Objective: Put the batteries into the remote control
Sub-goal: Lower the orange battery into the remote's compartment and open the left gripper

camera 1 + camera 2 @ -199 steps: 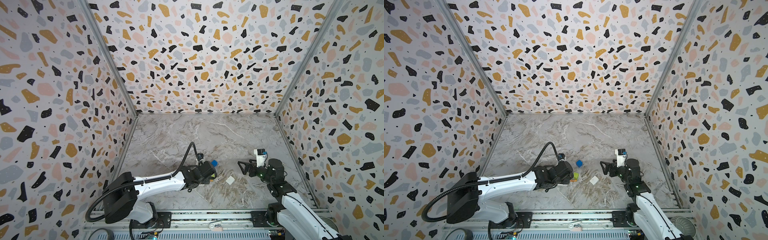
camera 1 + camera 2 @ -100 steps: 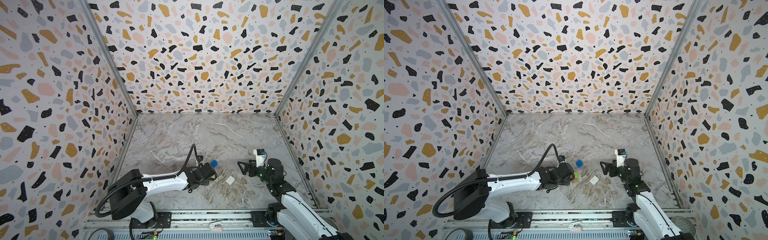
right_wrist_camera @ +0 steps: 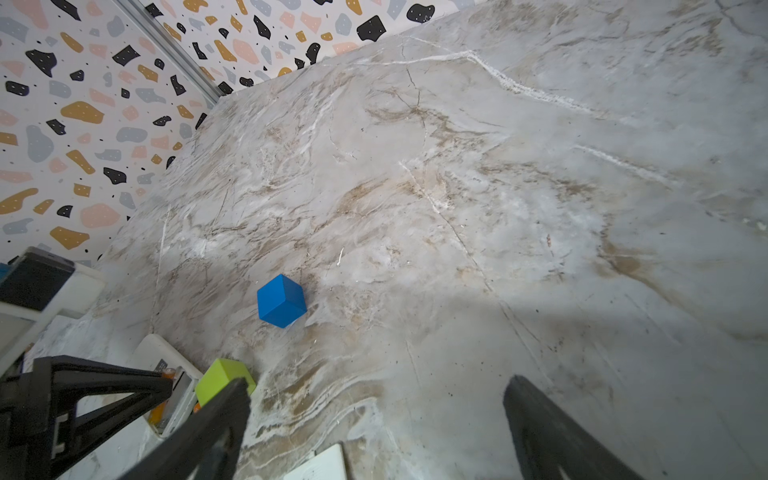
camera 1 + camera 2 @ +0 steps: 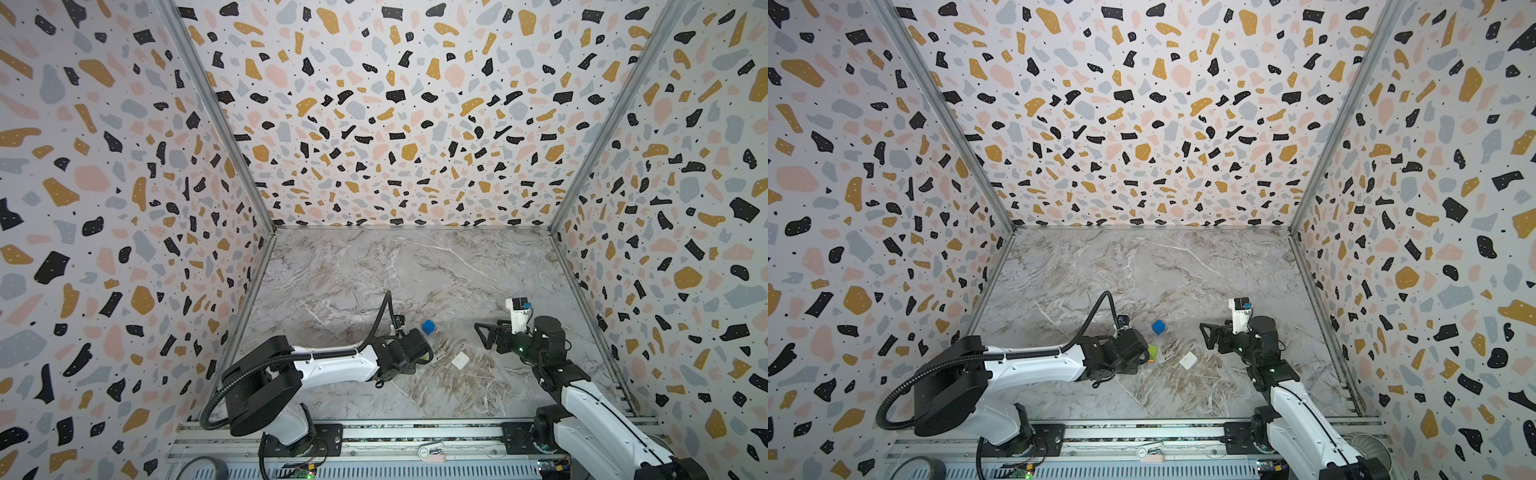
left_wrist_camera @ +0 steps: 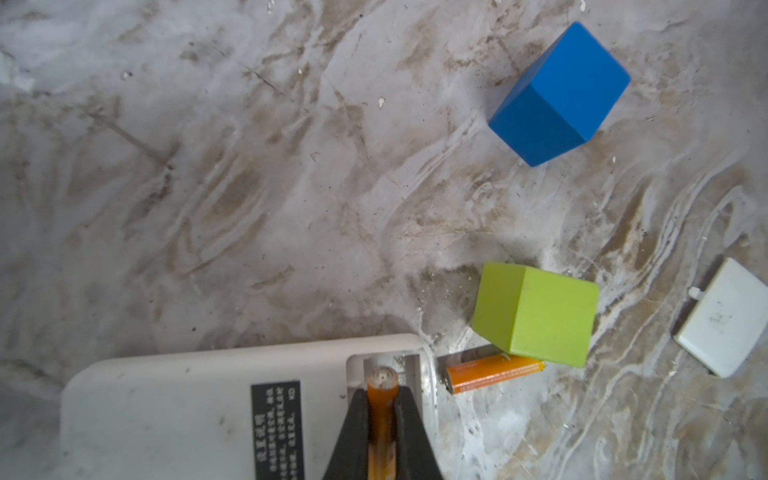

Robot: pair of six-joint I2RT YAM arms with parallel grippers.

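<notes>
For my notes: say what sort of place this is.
Probably a robot test booth: speckled walls box in a marble-look table, and two robot arms stand on a metal rail at its front.

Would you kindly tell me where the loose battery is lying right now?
In the left wrist view, the loose battery lies on the table on the left arm's side, between the open end of the remote control and the green cube.

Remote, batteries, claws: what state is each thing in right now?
Remote control, back up, battery bay open.
Held battery, clamped, tip at the bay.
Loose battery, lying on table by remote.
Left gripper, shut on held battery.
Right gripper, open, empty.
White piece, loose on table.
</notes>
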